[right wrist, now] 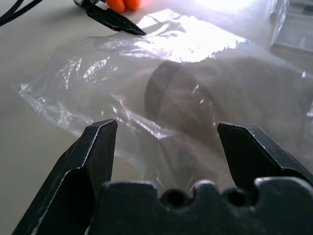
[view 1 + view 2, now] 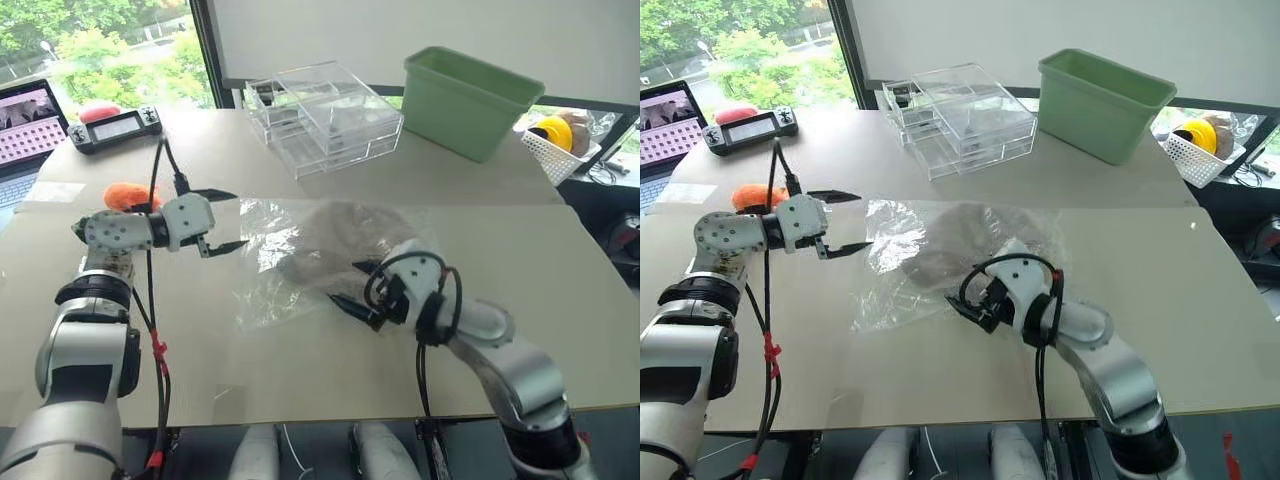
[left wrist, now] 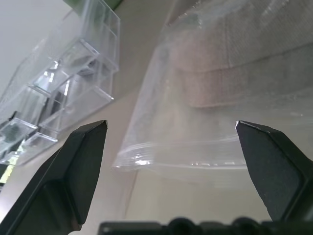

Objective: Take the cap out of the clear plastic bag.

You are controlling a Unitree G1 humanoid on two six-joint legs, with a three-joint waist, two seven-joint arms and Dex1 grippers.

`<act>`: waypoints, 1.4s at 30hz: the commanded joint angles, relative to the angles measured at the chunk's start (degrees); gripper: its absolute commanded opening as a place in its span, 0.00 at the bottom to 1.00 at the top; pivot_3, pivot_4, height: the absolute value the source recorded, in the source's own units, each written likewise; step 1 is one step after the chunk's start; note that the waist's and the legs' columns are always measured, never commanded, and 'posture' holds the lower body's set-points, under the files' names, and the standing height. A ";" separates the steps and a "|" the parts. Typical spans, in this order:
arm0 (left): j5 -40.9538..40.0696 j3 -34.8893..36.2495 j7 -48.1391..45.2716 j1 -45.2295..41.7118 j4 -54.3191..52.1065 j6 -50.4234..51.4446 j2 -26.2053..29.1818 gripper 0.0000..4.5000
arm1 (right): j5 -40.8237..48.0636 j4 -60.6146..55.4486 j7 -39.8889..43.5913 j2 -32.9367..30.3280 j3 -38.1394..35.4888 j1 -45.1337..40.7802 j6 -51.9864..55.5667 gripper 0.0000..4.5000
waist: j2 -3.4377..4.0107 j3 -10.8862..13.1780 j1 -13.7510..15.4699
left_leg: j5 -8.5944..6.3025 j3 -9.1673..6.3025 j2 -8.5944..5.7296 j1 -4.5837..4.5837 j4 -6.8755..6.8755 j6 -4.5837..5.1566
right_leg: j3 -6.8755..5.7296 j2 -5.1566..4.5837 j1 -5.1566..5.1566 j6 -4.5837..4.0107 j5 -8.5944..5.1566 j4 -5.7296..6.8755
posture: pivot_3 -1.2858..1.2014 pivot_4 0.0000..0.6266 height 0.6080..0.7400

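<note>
Left gripper [image 2: 224,220]: fingers spread wide and empty, poised just off the left edge of the bag, not touching it.
Orange object [image 2: 127,194]: lay on the table behind the left gripper (what it was could not be made out).
Clear plastic bag [image 2: 270,270]: lay flat and crinkled on the table [image 2: 300,370], between the two grippers.
Cap [image 2: 335,238]: beige, inside the bag toward its right half, resting flat.
Right gripper [image 2: 352,290]: fingers apart, holding nothing, at the bag's near right edge, pointed toward the cap.
Acrylic drawer boxes [image 2: 325,115]: far side, centre.
Green bin [image 2: 468,100]: right of the boxes.
</note>
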 commanded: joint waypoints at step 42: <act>18.19 -8.35 26.07 -5.42 5.39 3.60 -2.50 0.08 | 2.09 -4.66 -2.63 -3.87 2.27 4.22 -5.67 0.88 | -0.13 -0.02 0.03 | 0.00 -0.15 -0.07 0.02 0.34 0.00 | -0.05 0.01 0.08 0.07 0.01 0.37 | 0.52 0.24 0.96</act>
